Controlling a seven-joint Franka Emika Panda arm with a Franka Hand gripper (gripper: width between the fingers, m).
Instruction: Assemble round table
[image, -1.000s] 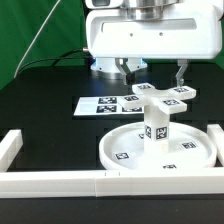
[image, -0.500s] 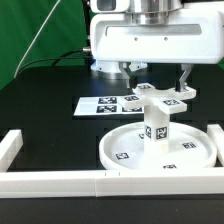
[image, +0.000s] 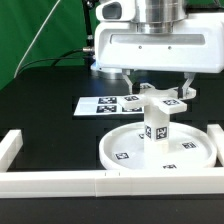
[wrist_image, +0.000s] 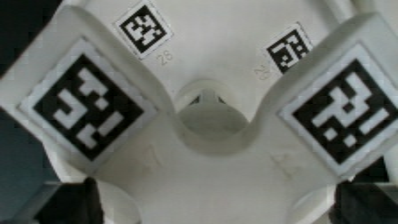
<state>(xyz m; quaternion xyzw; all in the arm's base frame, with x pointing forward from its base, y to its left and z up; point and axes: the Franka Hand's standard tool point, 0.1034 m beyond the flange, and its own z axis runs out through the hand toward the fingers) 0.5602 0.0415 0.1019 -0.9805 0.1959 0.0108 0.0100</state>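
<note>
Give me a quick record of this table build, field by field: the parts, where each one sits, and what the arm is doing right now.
disc: flat on the table, rim up, inside the white rail frame
leg: upright on the disc's centre
cross base: on top of the leg, arms level
gripper: directly above the cross base; jaws to either side of it, contact unclear
marker board: flat behind the disc
wrist view: cross base fills the frame

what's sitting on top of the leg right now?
The cross-shaped base sits atop the leg, which stands upright in the round disc. The base covers the joint, so seating can't be seen.
</note>
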